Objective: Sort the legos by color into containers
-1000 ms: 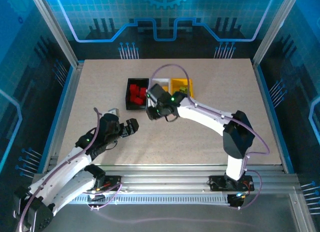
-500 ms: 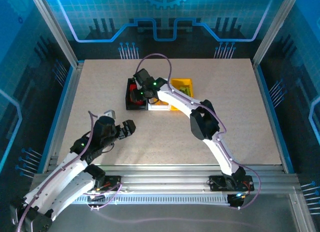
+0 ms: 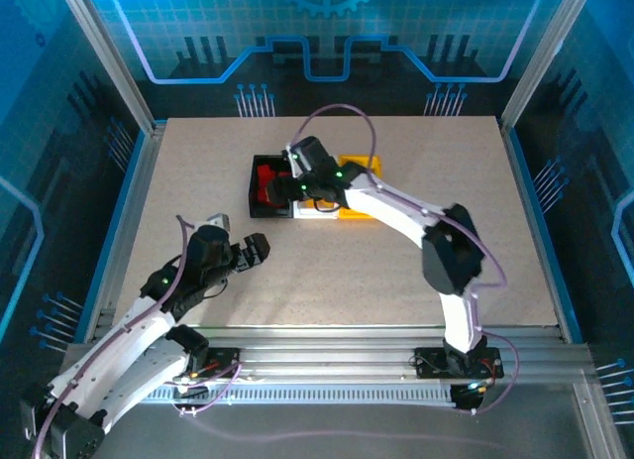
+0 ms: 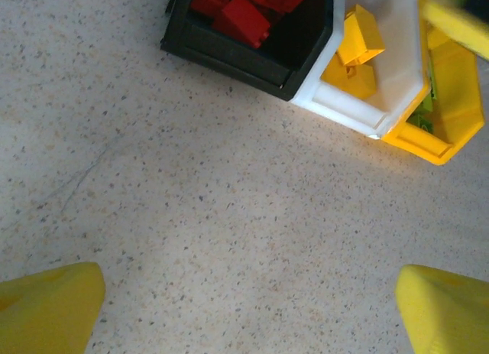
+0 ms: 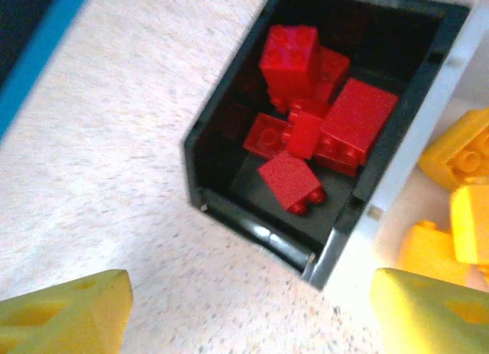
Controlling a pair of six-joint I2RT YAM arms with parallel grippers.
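Observation:
The containers stand in a row: a black bin (image 3: pixel 256 196), a white bin (image 3: pixel 317 212) and a yellow-orange bin (image 3: pixel 365 165). Red legos (image 5: pixel 306 132) lie piled in the black bin (image 5: pixel 252 228). Yellow legos (image 4: pixel 359 40) sit in the white bin (image 4: pixel 344 105), and green ones (image 4: pixel 420 121) peek from the yellow-orange bin (image 4: pixel 451 117). My right gripper (image 3: pixel 294 184) hovers over the black bin's near edge, open, with nothing between its fingers (image 5: pixel 65 312). My left gripper (image 3: pixel 253 253) hangs open above bare tabletop, well in front of the bins.
The right arm reaches across the white and yellow-orange bins and hides part of them. Speckled tabletop (image 3: pixel 327 271) stretches in front of the bins. A metal frame with blue side walls (image 3: pixel 134 196) bounds the table.
The right gripper swung from in front of the bins to above the black bin and went from shut to open. The left arm barely shifted.

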